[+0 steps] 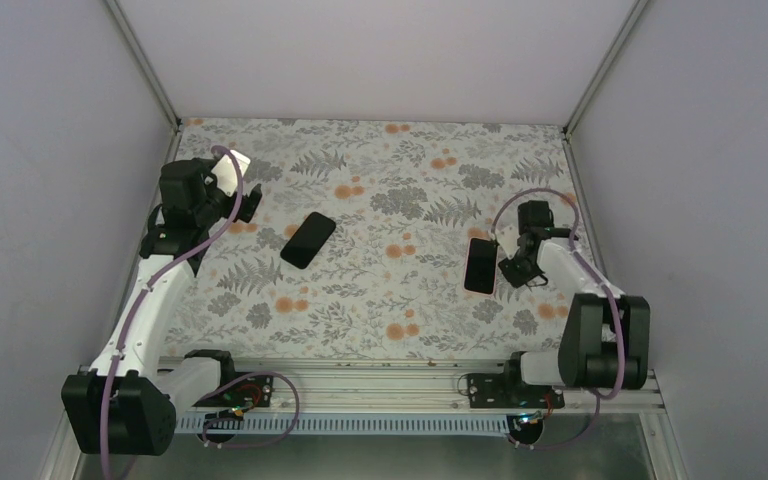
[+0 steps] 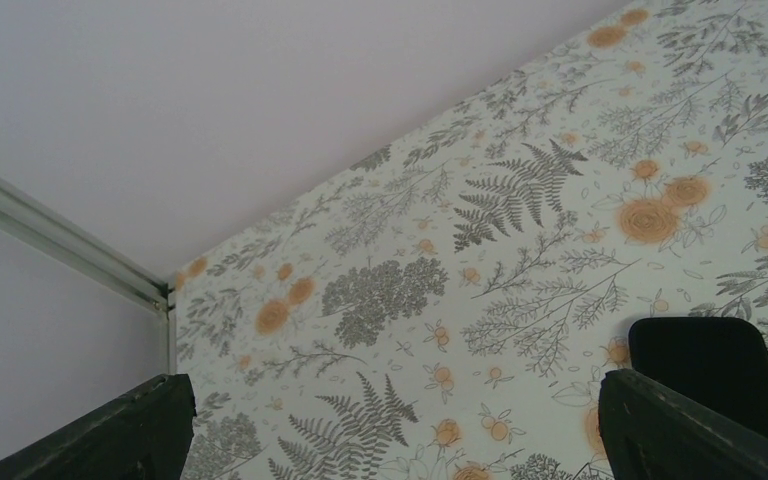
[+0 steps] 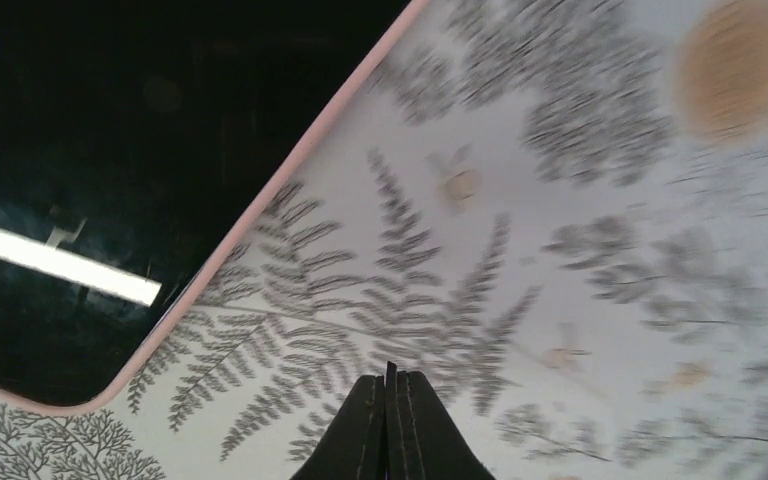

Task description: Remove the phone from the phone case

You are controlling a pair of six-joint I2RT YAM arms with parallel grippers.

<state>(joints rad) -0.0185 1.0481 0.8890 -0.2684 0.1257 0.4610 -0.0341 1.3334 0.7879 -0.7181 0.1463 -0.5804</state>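
Observation:
A glossy black phone with a thin pink rim (image 1: pixel 480 265) lies flat on the floral table at the right; it fills the upper left of the right wrist view (image 3: pixel 110 180). My right gripper (image 1: pixel 508 272) is shut and empty just right of it, low over the table (image 3: pixel 392 378), not touching it. A second flat black, matte, phone-shaped piece (image 1: pixel 308 240) lies apart at centre-left; its rounded end shows in the left wrist view (image 2: pixel 705 360) behind my right finger (image 2: pixel 680 430). My left gripper (image 1: pixel 247 205) is wide open and empty (image 2: pixel 390 440), raised left of that piece.
The floral table cover (image 1: pixel 390 300) is bounded by grey walls on the left, back and right, with a metal corner post (image 2: pixel 60 240) near the left arm. The arm bases and a cable rail (image 1: pixel 380 385) run along the near edge.

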